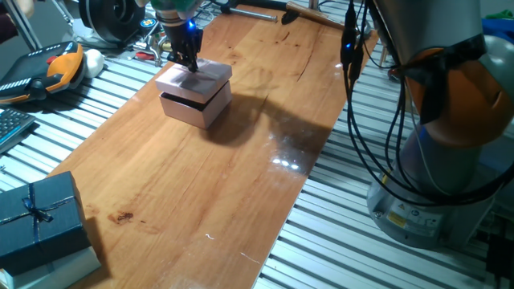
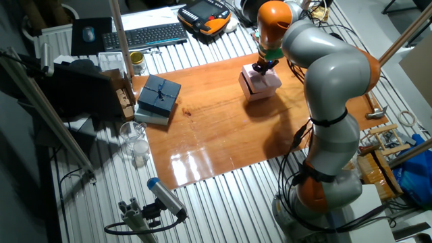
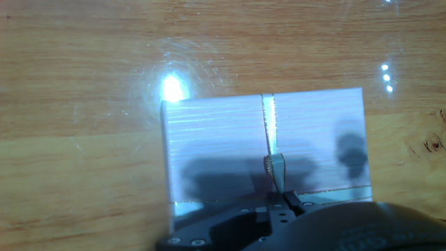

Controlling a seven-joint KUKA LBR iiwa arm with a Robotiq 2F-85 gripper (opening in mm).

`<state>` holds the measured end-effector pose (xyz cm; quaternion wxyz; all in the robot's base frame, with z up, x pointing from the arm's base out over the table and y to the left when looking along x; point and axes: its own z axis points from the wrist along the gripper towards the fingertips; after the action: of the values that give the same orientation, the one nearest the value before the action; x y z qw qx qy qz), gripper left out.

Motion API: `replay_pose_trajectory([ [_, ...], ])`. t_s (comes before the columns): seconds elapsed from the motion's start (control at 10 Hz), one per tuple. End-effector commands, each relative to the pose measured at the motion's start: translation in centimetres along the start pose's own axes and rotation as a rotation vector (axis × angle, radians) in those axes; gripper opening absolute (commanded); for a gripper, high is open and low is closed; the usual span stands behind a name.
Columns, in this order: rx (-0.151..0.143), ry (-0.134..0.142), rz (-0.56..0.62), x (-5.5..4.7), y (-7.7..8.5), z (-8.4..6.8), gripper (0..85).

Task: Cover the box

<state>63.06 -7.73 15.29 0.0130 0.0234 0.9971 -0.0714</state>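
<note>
In the hand view, the black two-finger gripper (image 3: 279, 206) is closed to a narrow slit, pinching the small loop of the silver string (image 3: 269, 132) that crosses the flat pale pink cardboard lid (image 3: 216, 132). The lid fills the middle of that view, with the varnished wooden table (image 3: 83, 70) around it.

From one fixed view, the gripper (image 1: 187, 63) reaches down onto the lid (image 1: 197, 78), which sits slightly askew over the small square pale pink cardboard box (image 1: 193, 106); a dark gap shows between lid and box on the near-left side. The box stands near the far end of the table (image 1: 201, 193). Well apart, at the near-left corner, lies a dark blue ribboned gift box (image 1: 36, 221).

The other fixed view shows the grey and orange arm (image 2: 324, 74) bent over the box (image 2: 258, 84).
</note>
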Motion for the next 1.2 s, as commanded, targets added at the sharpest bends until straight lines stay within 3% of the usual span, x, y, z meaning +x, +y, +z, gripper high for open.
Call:
replay_pose_trajectory([
  [0.0,-0.004,0.004,0.0,-0.1,0.0,0.2,0.0],
  [1.1,-0.02,0.009,0.013,-0.1,0.6,1.3,0.0],
])
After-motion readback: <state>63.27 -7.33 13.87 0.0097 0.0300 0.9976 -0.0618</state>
